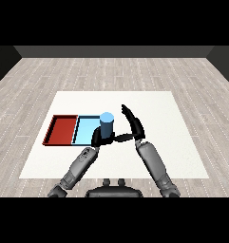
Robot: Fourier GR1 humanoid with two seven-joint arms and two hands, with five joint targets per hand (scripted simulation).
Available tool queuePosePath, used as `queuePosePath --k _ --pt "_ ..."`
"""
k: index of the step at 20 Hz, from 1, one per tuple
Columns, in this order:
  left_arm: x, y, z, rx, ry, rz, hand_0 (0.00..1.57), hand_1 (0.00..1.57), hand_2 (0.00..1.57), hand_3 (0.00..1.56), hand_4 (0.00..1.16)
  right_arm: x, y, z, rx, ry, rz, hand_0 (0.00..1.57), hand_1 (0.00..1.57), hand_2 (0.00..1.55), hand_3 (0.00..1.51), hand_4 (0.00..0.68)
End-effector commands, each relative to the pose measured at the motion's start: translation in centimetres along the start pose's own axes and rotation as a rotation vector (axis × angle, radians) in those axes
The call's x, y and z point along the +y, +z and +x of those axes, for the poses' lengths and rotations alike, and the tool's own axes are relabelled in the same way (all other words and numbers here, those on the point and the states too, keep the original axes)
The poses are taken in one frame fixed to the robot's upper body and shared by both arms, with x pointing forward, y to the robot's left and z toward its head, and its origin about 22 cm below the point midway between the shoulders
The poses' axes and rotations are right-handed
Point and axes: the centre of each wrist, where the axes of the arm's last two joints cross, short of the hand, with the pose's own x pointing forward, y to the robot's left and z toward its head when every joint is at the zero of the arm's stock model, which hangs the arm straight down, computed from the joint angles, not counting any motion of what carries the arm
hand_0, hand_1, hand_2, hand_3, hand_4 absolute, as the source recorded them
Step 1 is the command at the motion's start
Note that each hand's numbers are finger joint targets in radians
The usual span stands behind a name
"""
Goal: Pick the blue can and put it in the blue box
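Observation:
The blue can [106,123] stands upright at the right end of the light blue tray [85,129]. Its foot is hidden behind my left hand [98,138], which is wrapped around the can's lower part and holds it. My right hand [133,125] is immediately right of the can and open. Its fingers are straight and point up and away, and the thumb reaches left towards the can's lower part. A narrow gap shows between those fingers and the can's side.
The red tray [61,129] lies against the left side of the blue one. Both trays sit on the left half of the white table [168,142], whose edges are far from both hands.

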Motion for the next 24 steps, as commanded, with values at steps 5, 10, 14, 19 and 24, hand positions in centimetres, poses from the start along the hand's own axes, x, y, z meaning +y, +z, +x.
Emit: queuePosePath --k 5,10,14,19,24 --pt "5.6 -2.8 1.3 0.026 -0.127 0.079 1.57 1.57 1.56 1.48 1.12 -4.9 1.3 -2.6 0.013 -0.069 -0.135 0.00 0.00 0.00 0.00 0.000" --pt "8.2 -3.8 1.0 0.101 -0.189 0.142 1.57 1.57 1.57 1.48 1.14 -4.2 3.3 -4.0 0.048 -0.113 -0.157 0.00 0.00 0.00 0.00 0.000" --pt "9.0 -5.1 -0.2 0.176 -0.277 0.184 1.57 1.57 1.57 1.49 1.12 -4.4 2.7 -4.2 0.046 -0.138 -0.190 0.00 0.00 0.00 0.00 0.000" --pt "13.8 -5.4 -2.1 0.396 -0.461 0.261 1.57 1.57 1.57 1.48 1.06 -4.9 3.4 -4.8 0.054 -0.161 -0.207 0.00 0.00 0.00 0.00 0.000" --pt "16.7 -4.9 -3.8 0.571 -0.815 0.287 0.58 0.58 0.50 0.30 0.91 -4.7 3.6 -5.5 0.113 -0.142 -0.243 0.00 0.00 0.00 0.00 0.000"
